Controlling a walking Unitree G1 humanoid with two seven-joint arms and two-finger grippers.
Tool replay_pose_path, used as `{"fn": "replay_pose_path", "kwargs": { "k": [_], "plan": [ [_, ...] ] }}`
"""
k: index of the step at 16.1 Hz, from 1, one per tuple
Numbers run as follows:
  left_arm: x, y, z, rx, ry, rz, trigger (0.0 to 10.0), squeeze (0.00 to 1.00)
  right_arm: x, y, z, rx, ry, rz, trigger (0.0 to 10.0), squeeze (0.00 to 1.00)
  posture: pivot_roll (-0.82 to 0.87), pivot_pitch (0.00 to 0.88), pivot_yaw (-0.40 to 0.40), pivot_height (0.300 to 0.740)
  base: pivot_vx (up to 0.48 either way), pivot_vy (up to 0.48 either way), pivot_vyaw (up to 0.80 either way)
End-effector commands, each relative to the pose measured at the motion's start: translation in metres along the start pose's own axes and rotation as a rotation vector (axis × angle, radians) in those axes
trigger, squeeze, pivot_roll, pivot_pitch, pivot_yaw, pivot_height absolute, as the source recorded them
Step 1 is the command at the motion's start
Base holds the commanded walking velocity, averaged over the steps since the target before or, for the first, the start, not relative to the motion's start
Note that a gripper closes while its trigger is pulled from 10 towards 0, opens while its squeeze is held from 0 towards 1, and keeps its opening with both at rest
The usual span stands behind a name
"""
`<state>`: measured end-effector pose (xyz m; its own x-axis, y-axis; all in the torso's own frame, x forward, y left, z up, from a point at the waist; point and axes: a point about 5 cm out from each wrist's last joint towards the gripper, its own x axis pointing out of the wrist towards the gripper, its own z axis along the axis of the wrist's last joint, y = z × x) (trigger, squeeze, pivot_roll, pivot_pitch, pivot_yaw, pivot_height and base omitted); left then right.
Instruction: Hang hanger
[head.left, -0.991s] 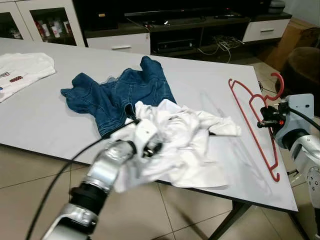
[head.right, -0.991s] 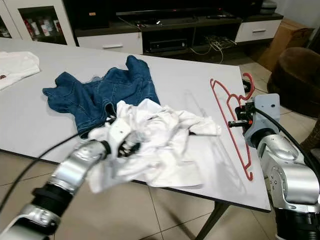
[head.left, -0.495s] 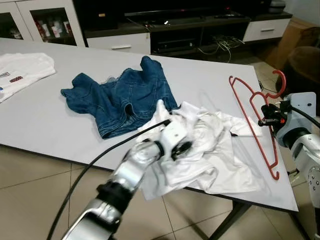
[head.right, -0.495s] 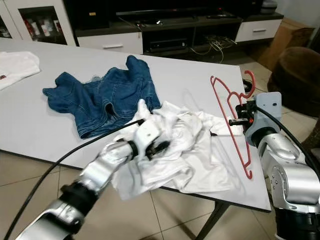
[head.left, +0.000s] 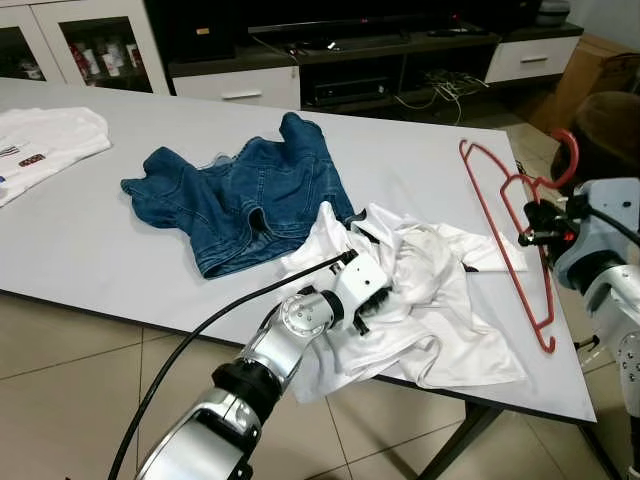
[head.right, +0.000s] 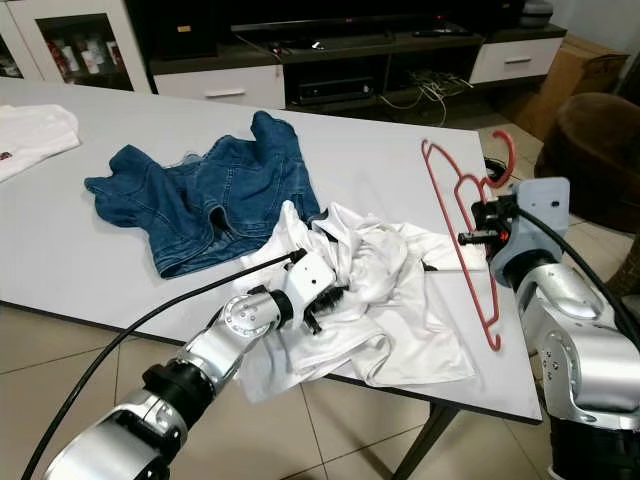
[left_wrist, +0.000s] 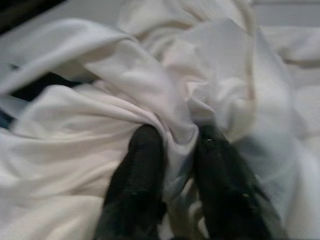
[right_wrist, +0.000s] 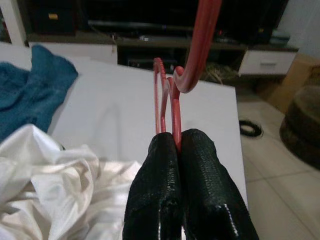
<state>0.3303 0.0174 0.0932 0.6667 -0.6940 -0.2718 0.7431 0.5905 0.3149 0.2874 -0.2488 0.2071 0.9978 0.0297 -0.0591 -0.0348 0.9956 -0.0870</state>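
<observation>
My right tool clamped the red hanger at the desk's right edge | long axis ran near-to-far | my left tool pinched the white shirt just left of it.

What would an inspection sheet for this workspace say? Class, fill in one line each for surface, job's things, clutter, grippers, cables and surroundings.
Surface: white table, clothes spread over it.
Job's things: red hanger held over the table's right end; crumpled white shirt near the front edge.
Clutter: blue jeans beside the shirt; another white garment at the far left.
Grippers: left gripper shut on a fold of the white shirt; right gripper shut on the hanger.
Cables: black cable along the left arm; loose wires by the TV cabinet.
Surroundings: dark TV cabinet, tiled floor.
</observation>
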Motion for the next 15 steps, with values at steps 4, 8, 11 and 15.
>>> {"fn": "replay_pose_path", "kwargs": {
  "k": [4, 8, 11, 15],
  "plan": [
    [-0.017, 0.035, 0.015, -0.023, -0.164, 0.139, 10.0, 0.09, -0.003, 0.000, 0.001, 0.012, -0.002, -0.002, 10.0, 0.00, -0.05, 0.037, 0.034, 0.740, 0.000, 0.000, 0.00],
    [-0.037, 0.051, 0.009, -0.125, -0.204, 0.203, 10.0, 0.00, -0.003, 0.003, 0.001, 0.015, 0.000, 0.011, 10.0, 0.00, -0.04, 0.039, 0.031, 0.740, 0.000, 0.000, 0.00],
    [-0.057, 0.053, 0.001, -0.034, -0.204, 0.174, 10.0, 0.00, -0.003, 0.002, 0.000, 0.016, 0.005, 0.012, 10.0, 0.00, -0.03, 0.035, 0.023, 0.740, 0.000, 0.000, 0.00],
    [-0.089, 0.049, -0.008, 0.061, -0.111, -0.125, 10.0, 0.00, 0.000, 0.002, 0.003, 0.010, 0.001, 0.022, 10.0, 0.00, -0.03, 0.034, 0.010, 0.740, 0.000, 0.000, 0.00]
  ]
}}
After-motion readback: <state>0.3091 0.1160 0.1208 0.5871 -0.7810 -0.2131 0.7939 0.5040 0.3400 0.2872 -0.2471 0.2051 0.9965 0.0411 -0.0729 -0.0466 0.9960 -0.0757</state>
